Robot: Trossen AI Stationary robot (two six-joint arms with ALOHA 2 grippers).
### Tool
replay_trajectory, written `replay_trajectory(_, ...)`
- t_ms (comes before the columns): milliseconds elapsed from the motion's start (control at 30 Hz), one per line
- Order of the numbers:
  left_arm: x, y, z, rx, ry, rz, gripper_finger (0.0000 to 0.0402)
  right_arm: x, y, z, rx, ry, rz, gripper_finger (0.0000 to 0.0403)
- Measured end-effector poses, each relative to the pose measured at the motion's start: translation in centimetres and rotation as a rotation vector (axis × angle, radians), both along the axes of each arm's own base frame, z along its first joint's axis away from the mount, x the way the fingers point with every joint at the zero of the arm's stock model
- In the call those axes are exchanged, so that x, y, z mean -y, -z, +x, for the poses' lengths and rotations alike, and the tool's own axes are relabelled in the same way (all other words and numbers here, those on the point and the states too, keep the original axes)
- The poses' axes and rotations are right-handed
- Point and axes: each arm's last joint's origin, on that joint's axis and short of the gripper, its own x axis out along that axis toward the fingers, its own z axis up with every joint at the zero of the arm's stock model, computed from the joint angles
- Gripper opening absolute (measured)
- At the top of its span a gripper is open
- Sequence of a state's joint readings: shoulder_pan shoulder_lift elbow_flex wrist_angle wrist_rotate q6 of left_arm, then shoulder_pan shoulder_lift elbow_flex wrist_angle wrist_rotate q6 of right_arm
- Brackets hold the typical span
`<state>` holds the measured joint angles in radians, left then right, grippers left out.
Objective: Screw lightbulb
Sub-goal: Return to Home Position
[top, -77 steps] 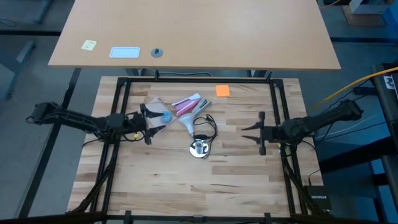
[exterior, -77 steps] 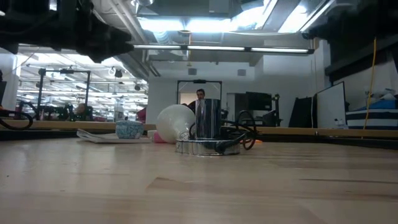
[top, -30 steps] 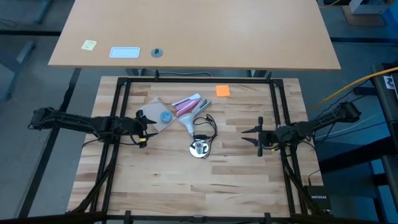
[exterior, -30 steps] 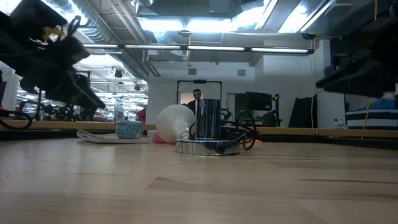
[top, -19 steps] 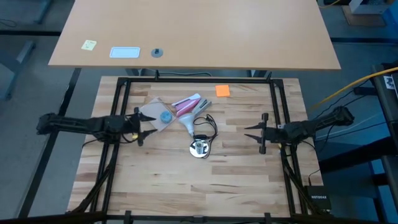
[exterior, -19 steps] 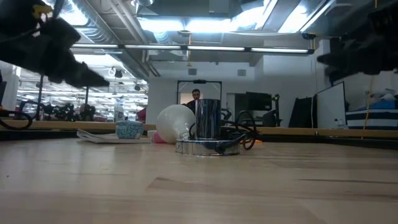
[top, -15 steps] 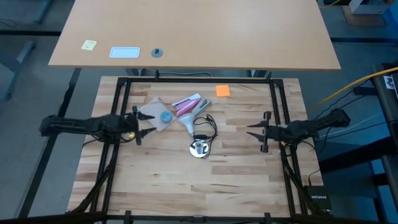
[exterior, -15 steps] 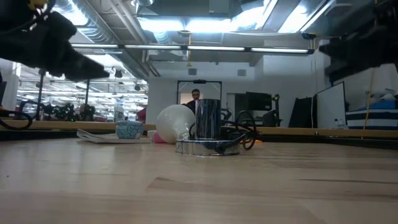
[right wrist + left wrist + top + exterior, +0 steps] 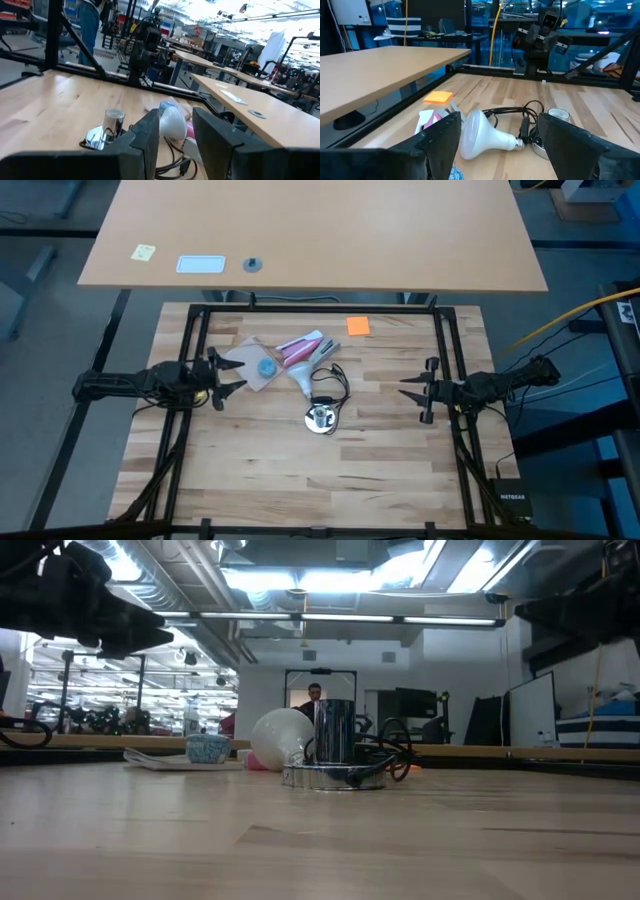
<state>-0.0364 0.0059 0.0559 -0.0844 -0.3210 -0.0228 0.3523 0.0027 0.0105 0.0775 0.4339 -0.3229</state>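
The frosted-white lightbulb [image 9: 303, 376] lies on its side on the wooden table, its screw base pointing toward the silvery socket [image 9: 320, 417]. The socket stands upright, with a thin black cord [image 9: 330, 388] coiled beside it. The left wrist view shows the bulb [image 9: 481, 132] and socket [image 9: 556, 115]. So do the right wrist view, with bulb [image 9: 172, 120] and socket [image 9: 113, 125], and the low view, with bulb [image 9: 281, 738]. My left gripper [image 9: 228, 380] hovers open, left of the bulb. My right gripper [image 9: 415, 392] hovers open, right of the socket. Both are empty.
A pink-and-white tube [image 9: 300, 348] lies behind the bulb. A small blue object [image 9: 265, 367] sits on a flat packet [image 9: 243, 360] near my left gripper. An orange note [image 9: 357, 326] lies at the far side. A black frame [image 9: 320, 307] borders the table. A person stands far behind [image 9: 316, 695].
Both grippers have lowered, still open. My left gripper has drawn back a little toward the table's left edge, away from the blue object. My right gripper has shifted slightly toward the right edge. The bulb and socket have not moved.
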Motion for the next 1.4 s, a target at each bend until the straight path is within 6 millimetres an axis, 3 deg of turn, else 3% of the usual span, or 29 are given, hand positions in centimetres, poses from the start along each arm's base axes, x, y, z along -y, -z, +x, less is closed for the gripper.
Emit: replay_trajectory(1400,0.00,0.05,0.02,-0.006,0.000,0.000,0.0258,0.66,0.13,0.13,-0.013,0.071,-0.004,0.0122)
